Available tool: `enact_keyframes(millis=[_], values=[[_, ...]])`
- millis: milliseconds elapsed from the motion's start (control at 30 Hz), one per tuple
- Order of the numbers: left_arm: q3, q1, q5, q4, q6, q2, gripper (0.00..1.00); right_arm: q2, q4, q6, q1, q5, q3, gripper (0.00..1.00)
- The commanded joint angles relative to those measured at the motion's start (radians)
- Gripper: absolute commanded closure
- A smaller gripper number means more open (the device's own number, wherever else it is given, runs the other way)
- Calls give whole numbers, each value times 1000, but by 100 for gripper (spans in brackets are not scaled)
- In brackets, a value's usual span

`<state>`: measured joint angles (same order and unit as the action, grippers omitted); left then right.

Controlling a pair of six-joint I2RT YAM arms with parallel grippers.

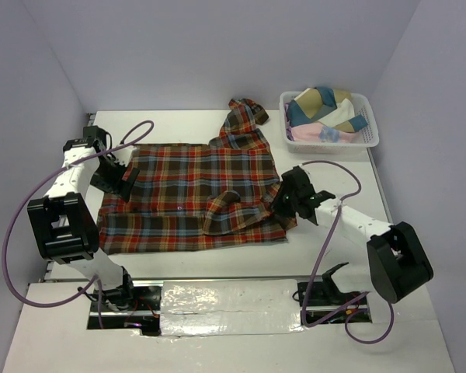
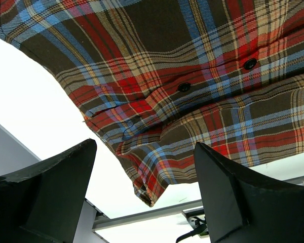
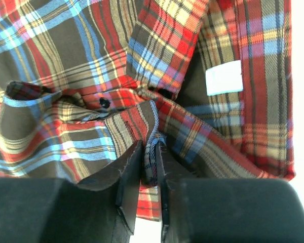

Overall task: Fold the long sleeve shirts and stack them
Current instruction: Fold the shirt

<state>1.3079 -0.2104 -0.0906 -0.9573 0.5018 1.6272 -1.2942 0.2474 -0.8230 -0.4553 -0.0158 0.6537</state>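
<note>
**Shirt** (image 1: 190, 198): We find one plaid flannel spread mostly flat on the table (image 1: 179, 124) at the centre of the top view. One sleeve (image 1: 245, 116) trails bunched toward the upper middle. It ends near the basket (image 1: 334, 144) at upper right but does not touch it. A flap is turned over just right of centre, so the folding is barely begun.

**Handling:** We judge the cloth light, soft and limp. It will sag and crease wherever it is unsupported, and it is not fragile. The doubled edges, such as the hem, placket and collar band, are thicker and give a surer hold than a single layer. The buttons (image 2: 184, 87) are best kept out of the pinch.

**Right gripper** (image 3: 149, 162): It is at the right edge of the shirt. The fingers are pressed together on a raised ridge of plaid, below the white label (image 3: 224, 77).

**Left gripper** (image 2: 144, 147): It hovers over the shirt's left edge. The fingers are wide apart with nothing between them, and a rumpled corner lies just ahead.

**Basket:** It holds other cloth (image 1: 322, 105), which lies loosely heaped.
</note>
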Motion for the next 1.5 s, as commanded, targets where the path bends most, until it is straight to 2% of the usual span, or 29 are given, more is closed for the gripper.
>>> enact_keyframes(millis=[0, 167, 233, 300, 367, 533, 700, 733, 800, 967, 1100, 1233, 1467], values=[[2, 3, -8, 0, 18, -26, 9, -23, 22, 103, 3, -47, 67, 78], [-2, 2, -6, 0, 18, -21, 9, -68, 84, 209, -5, -82, 136, 87], [-1, 0, -6, 2, 17, -23, 9, -88, 92, 241, -11, -101, 162, 97], [1, -1, -6, -1, 17, -21, 9, -108, 105, 297, -26, -113, 196, 100], [2, -1, -6, -3, 20, -21, 9, -116, 104, 346, -45, -124, 224, 100], [11, -3, -8, -6, 20, -20, 9, -108, 44, 588, -95, -128, 336, 100], [40, -3, -34, -12, 15, -15, 9, -77, -158, 858, -92, -95, 441, 100], [44, -3, -38, -15, 12, -13, 9, -80, -201, 956, -86, -86, 452, 100], [59, -3, -50, -17, 9, -10, 9, -118, -276, 1033, -66, -55, 521, 100], [85, -3, -77, -12, 6, -1, 9, -272, -197, 1201, -22, 68, 748, 100], [123, -1, -138, -9, 14, 8, 9, -346, -212, 1280, -23, 178, 839, 100], [166, 0, -189, -3, 23, 25, 9, -372, -296, 1349, -23, 182, 877, 100], [231, 2, -218, 2, 6, 57, 10, -539, -200, 1406, -23, 171, 1180, 100]])
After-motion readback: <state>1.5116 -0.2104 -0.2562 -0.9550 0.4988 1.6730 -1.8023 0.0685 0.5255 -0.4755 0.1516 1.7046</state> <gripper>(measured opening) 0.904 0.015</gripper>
